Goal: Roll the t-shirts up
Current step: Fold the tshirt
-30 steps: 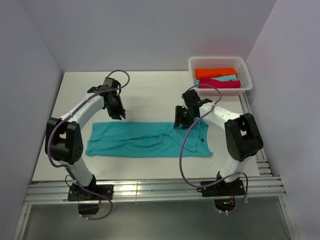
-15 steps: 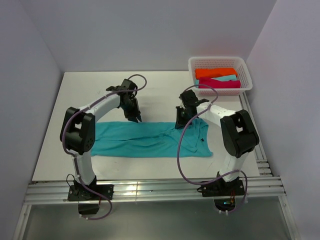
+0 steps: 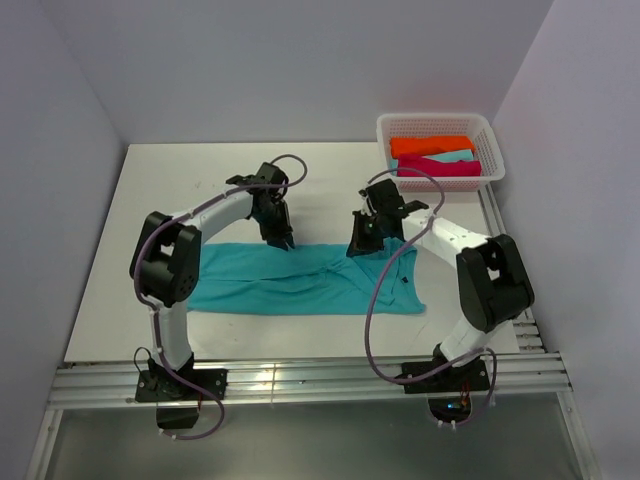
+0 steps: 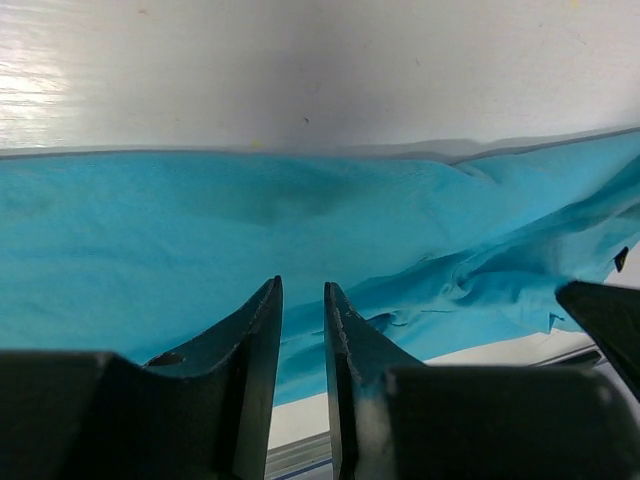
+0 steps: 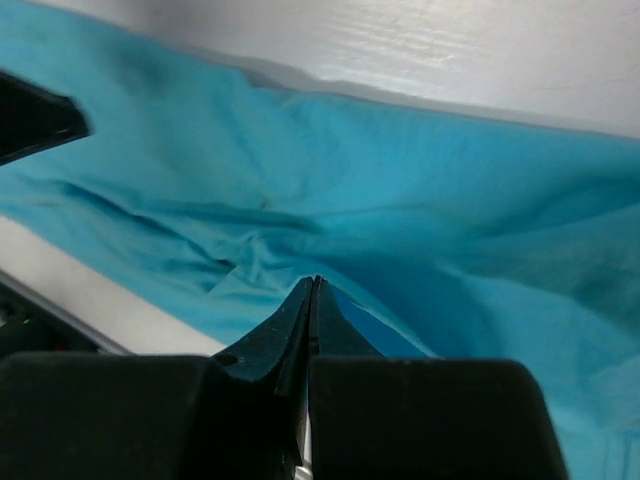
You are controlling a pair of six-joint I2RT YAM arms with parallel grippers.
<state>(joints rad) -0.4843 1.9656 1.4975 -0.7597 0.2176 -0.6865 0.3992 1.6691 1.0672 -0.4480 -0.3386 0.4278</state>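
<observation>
The left claw is held narrowly open over the turquoise t-shirt, empty; the right claw is pressed shut against its wrinkled cloth.

The turquoise t-shirt was cut off at both sides in the wrist views. Whether any cloth was actually pinched by the pressed-together tips of the right gripper couldn't be made out, tbh. The other t-shirts were in plain view in the basket.

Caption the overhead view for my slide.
Left end effector and right end effector over the spread turquoise t-shirt; more shirts in the basket.
</observation>
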